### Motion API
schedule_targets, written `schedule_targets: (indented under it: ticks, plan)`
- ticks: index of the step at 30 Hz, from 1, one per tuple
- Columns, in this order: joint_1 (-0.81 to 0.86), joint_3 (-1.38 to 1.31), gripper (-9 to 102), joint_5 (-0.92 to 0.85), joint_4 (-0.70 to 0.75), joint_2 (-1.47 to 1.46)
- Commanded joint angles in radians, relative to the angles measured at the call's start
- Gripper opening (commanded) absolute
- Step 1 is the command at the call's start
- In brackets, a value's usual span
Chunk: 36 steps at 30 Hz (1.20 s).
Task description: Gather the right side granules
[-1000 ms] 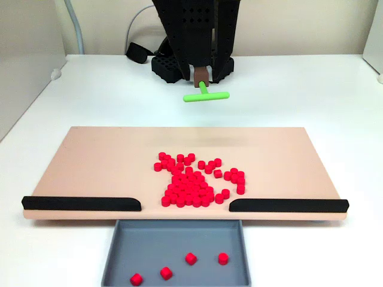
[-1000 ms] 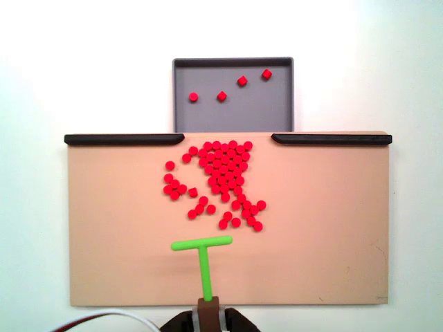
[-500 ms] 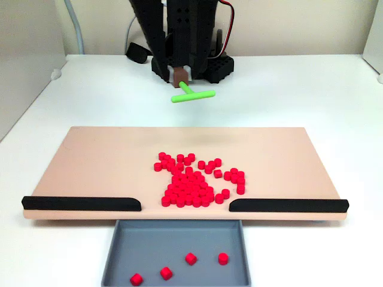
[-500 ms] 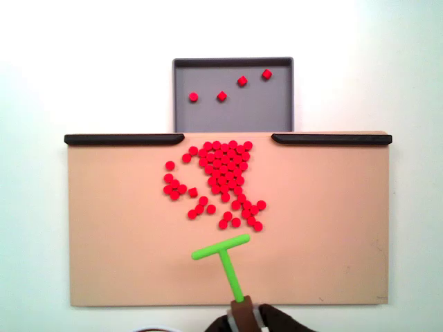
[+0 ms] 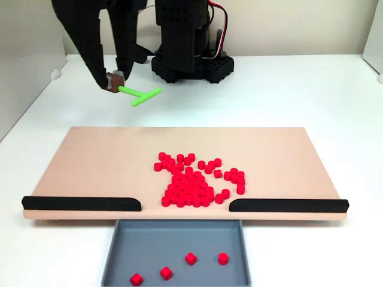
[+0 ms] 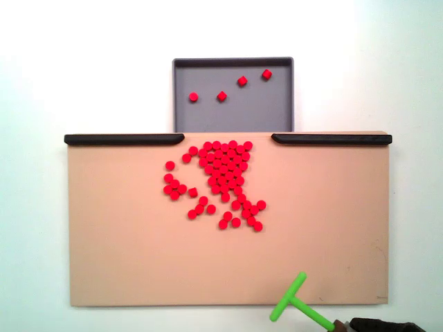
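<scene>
Many small red granules [image 5: 190, 182] lie bunched in the middle of the peach board [image 5: 96, 161], just behind the gap between two black rails. A looser group [image 5: 234, 177] trails off to the right in the front fixed view; in the top-down fixed view that group [image 6: 177, 185] trails left of the main pile [image 6: 225, 169]. My gripper [image 5: 114, 79] hangs above the white table behind the board, short of its back left corner, shut on the brown base of a green T-shaped tool [image 5: 141, 94]. From above, the tool [image 6: 292, 305] hovers over the board's near right edge.
Black rails [image 5: 81, 203] [image 5: 288, 205] line the board's front edge with a gap between them. A grey tray [image 5: 119, 251] below the gap holds several red pieces. The arm's black base [image 5: 191, 63] stands behind the board. White table surrounds everything.
The arm has swung leftward in the front view, rightward from above, carrying the green tool from the board's back middle toward its corner. The granules have not moved.
</scene>
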Motion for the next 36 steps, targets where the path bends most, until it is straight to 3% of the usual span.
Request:
schedule_targets:
  ticks: [1,18,36]
  plan:
    - [0.009,-0.021,0,-0.112,-0.018,-0.005]
    - [0.029,-0.032,0,-0.437,-0.209,-0.127]
    - [-0.031,-0.163,0,-0.359,-0.210,-0.287]
